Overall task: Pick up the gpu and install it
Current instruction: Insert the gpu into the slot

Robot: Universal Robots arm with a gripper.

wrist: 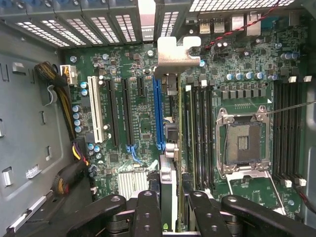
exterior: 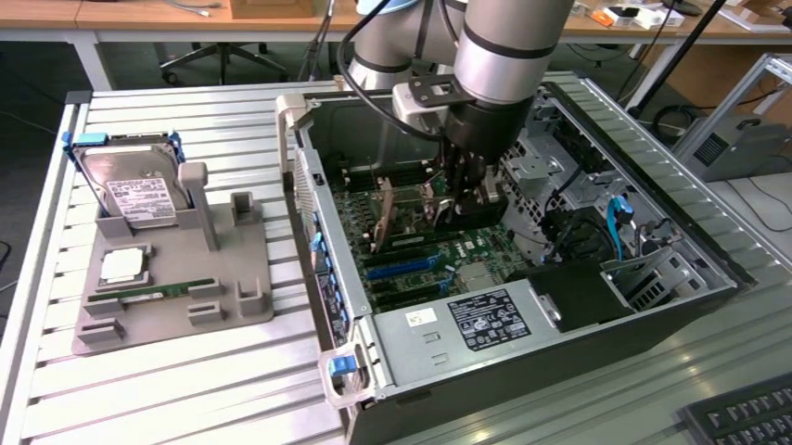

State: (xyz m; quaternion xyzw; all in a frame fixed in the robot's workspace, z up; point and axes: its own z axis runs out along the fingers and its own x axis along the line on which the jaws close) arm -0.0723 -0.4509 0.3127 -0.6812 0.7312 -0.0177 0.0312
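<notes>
In the exterior view, a dark keyboard [exterior: 743, 417] sits nearest, at five o'clock. Above it lies the open computer case [exterior: 644, 324], its near end carrying the silver power supply [exterior: 470, 324] with a white-and-black label whose print is too small to read. At eight o'clock a grey parts holder [exterior: 185, 297] rests on the slatted table [exterior: 161, 389]; it carries a narrow green RAM stick [exterior: 148, 294], a square silver CPU [exterior: 121, 266] and, upright at its far end, a hard drive [exterior: 139, 190] with blue handles and a white label I cannot read. The holder and the case stand apart, with bare slats between them.

Inside the case, the gripper [exterior: 468, 209] hangs from the grey arm [exterior: 507, 46], down over the green motherboard [exterior: 421, 250]. Its fingers [wrist: 148, 212] are clamped on the gpu [exterior: 386, 211], which stands on edge just above the board. In the wrist view the card [wrist: 168, 192] runs away from the fingers to its silver end bracket [wrist: 175, 53] at twelve o'clock, against the case's slotted rear wall. It sits just beside the long blue slot [wrist: 158, 113]; whether it is seated I cannot tell. A white slot [wrist: 96, 111] lies at nine o'clock and the empty CPU socket [wrist: 244, 143] at three o'clock, with black memory slots [wrist: 200, 133] between. Room beside the card is tight.
</notes>
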